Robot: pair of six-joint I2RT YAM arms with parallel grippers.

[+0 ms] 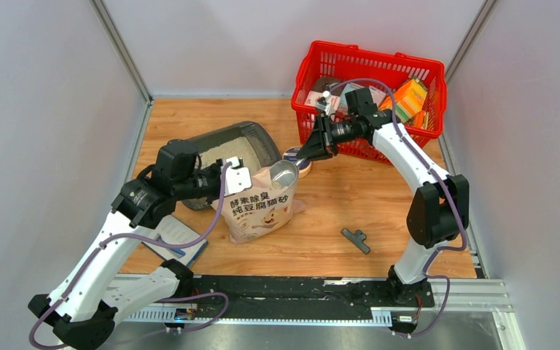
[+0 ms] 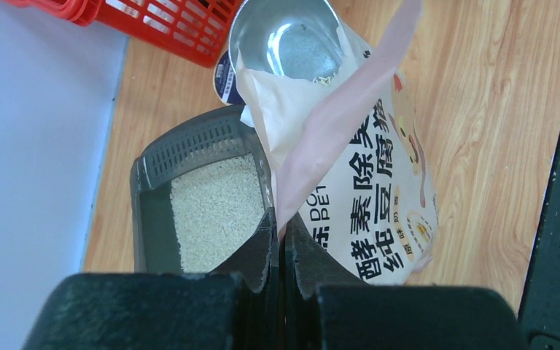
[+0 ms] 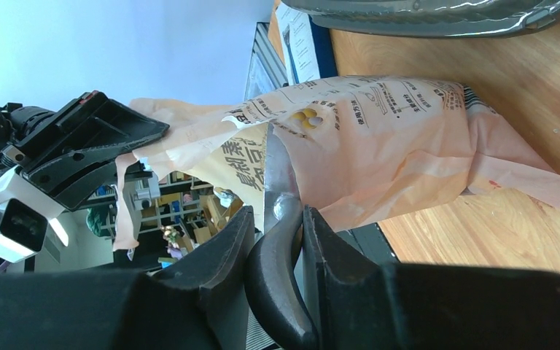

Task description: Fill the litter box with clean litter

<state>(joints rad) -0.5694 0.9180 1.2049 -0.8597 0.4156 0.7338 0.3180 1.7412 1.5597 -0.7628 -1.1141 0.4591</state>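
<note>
The dark grey litter box (image 1: 259, 134) lies behind the bag with pale beige litter (image 1: 227, 152) spread in it; it also shows in the left wrist view (image 2: 149, 189), litter (image 2: 215, 211) inside. The beige-pink printed bag (image 1: 262, 208) stands open in the middle. My left gripper (image 1: 237, 177) is shut on the bag's top edge (image 2: 313, 146). My right gripper (image 1: 319, 140) is shut on the handle (image 3: 281, 292) of the silver scoop (image 1: 284, 173), whose bowl (image 2: 284, 40) sits in the bag's mouth, a few granules in it.
A red mesh basket (image 1: 313, 65) with packaged goods stands at the back right. A small round tin (image 1: 297, 154) sits between bag and basket. A black clip (image 1: 355, 240) lies on the wood at front right. A notebook (image 1: 179, 240) lies under the left arm.
</note>
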